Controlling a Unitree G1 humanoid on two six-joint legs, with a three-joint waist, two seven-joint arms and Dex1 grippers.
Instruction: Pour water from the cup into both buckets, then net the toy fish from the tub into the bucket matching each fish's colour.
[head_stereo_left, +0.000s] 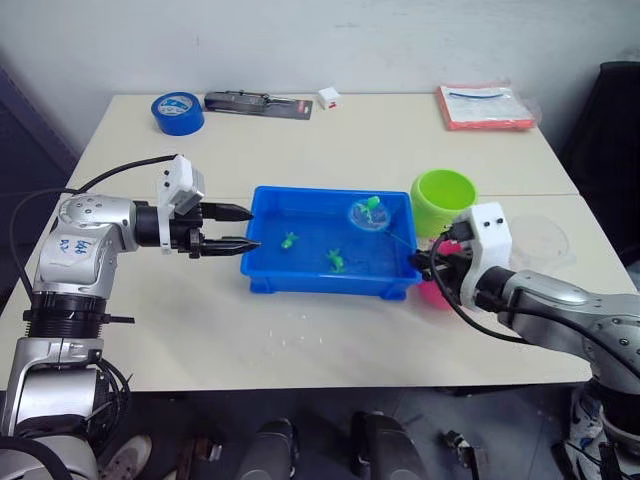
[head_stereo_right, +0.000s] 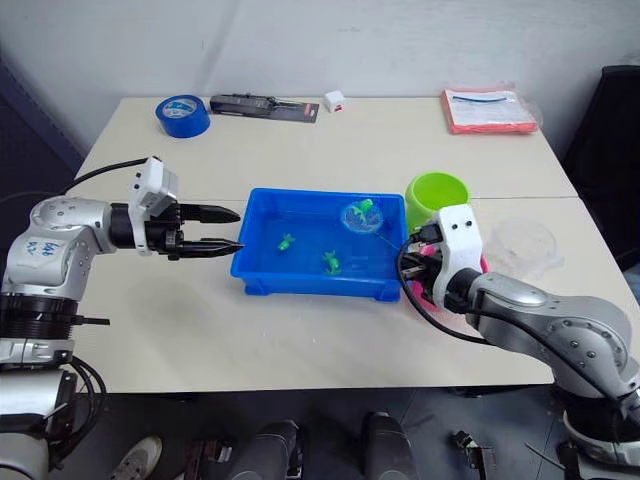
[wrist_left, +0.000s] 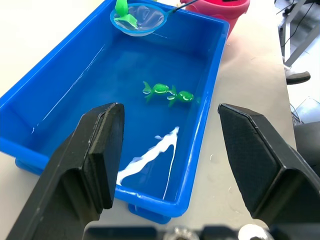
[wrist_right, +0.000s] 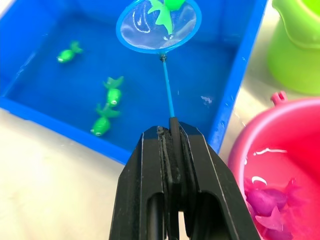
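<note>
net (wrist_right: 159, 26) is cradling a green fish (wrist_right: 161, 11) above the tub (head_stereo_left: 300, 283); my right jaws (wrist_right: 172, 131) are clenching its handle, my left jaws (head_stereo_left: 236, 228) are hanging released beside the tub.

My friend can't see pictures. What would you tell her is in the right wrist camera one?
The right pincer is shut on the thin handle of a small blue-rimmed net with a green toy fish in it, over a blue tub. Three more green fish lie in the tub, and pink fish sit in a pink bucket beside a green bucket.
</note>
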